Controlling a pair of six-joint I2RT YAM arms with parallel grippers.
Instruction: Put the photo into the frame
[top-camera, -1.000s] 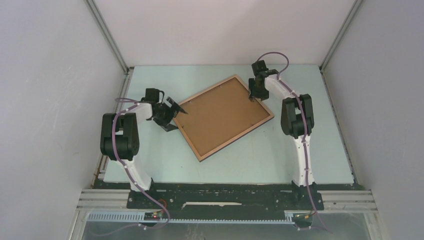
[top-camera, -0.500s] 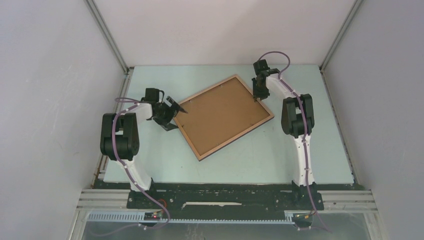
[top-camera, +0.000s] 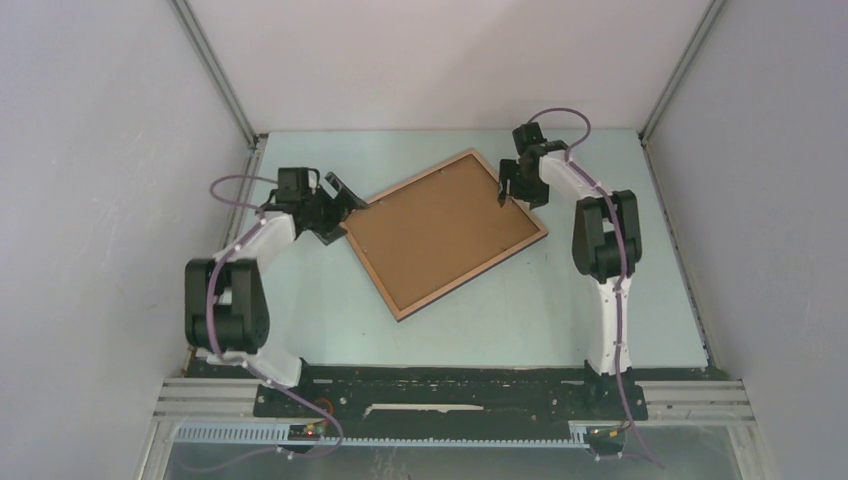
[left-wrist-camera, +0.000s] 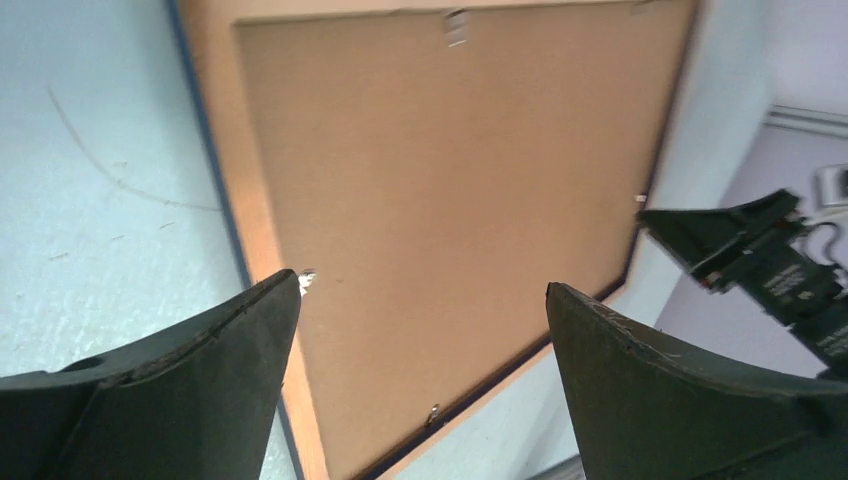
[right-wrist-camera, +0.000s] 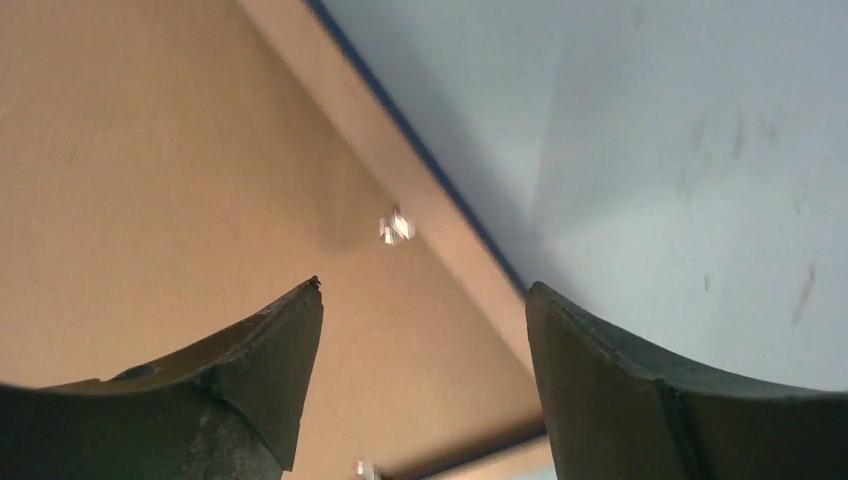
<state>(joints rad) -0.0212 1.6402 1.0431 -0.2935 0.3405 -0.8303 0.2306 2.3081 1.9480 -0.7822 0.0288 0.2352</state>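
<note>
The frame (top-camera: 475, 277) lies flat on the table, brown wood face up and turned diagonally. The photo (top-camera: 445, 232) sits inside it with its plain brown fibreboard back up; its beach side is hidden. My left gripper (top-camera: 338, 207) is open and empty at the frame's left corner. In the left wrist view its jaws (left-wrist-camera: 422, 285) stand wide apart above the photo's back (left-wrist-camera: 440, 170) and the frame's rim (left-wrist-camera: 225, 150). My right gripper (top-camera: 512, 196) is open and empty over the frame's far right edge. In the right wrist view (right-wrist-camera: 425, 290) it hovers above the rim (right-wrist-camera: 385, 150).
Small metal tabs (right-wrist-camera: 397, 225) sit along the frame's inner edge. The pale green table (top-camera: 560, 300) is walled by grey panels on the left, back and right. The right gripper (left-wrist-camera: 760, 260) shows across the frame in the left wrist view.
The left arm has raised its gripper above the frame's left corner. The right gripper has shifted slightly right and opened wider.
</note>
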